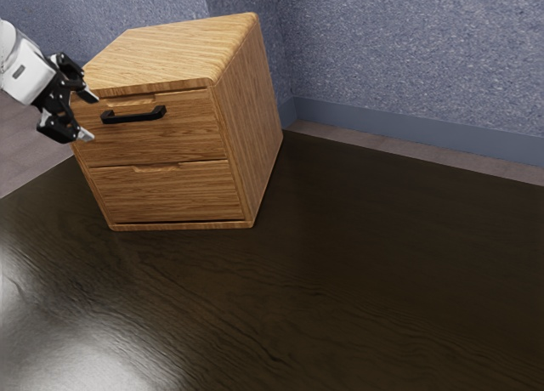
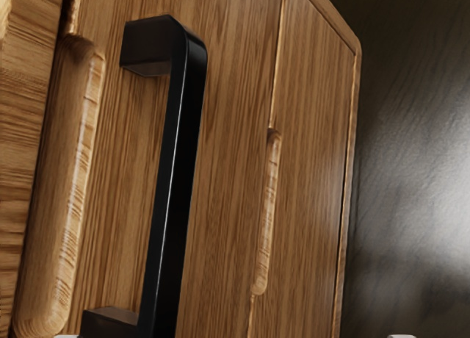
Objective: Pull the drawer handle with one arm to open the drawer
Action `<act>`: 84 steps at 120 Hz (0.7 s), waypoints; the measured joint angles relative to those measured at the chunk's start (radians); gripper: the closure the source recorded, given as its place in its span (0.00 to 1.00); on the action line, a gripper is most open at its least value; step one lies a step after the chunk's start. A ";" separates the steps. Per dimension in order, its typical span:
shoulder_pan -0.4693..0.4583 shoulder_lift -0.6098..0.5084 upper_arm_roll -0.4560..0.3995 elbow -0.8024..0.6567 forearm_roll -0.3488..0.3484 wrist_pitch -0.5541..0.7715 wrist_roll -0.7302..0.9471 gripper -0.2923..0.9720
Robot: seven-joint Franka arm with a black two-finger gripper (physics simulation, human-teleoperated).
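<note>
A wooden cabinet (image 1: 183,119) with two drawers stands on the dark floor. The upper drawer (image 1: 191,136) carries a black bar handle (image 1: 133,115); the lower drawer (image 1: 166,191) has only a notch. Both drawer fronts sit flush with the cabinet. My gripper (image 1: 87,115) hangs at the exterior view's left, just short of the handle's near end, its fingers spread open one above the other with nothing between them. In the wrist view the black handle (image 2: 169,184) runs lengthwise close in front of my hand, against the wooden drawer front (image 2: 228,169).
A dark glossy floor (image 1: 340,280) spreads in front of and to the exterior view's right of the cabinet. Blue-grey walls (image 1: 408,42) with a baseboard stand behind it. A lighter floor strip (image 1: 21,153) lies under my arm.
</note>
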 joint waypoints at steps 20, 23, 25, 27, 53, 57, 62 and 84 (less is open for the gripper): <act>-0.051 0.001 0.025 0.000 0.000 0.016 -0.002 0.36; -0.070 0.002 0.048 0.000 0.000 0.017 -0.002 0.36; -0.085 0.002 0.066 0.000 0.000 0.019 -0.002 0.36; -0.098 0.002 0.081 0.000 0.000 0.019 -0.003 0.36; -0.181 -0.001 0.154 -0.003 0.000 0.027 -0.004 0.36; -0.191 -0.001 0.163 -0.003 0.000 0.028 -0.005 0.36; -0.198 -0.001 0.169 -0.003 0.000 0.029 -0.005 0.36; -0.214 -0.004 0.173 -0.003 0.000 0.039 -0.007 0.36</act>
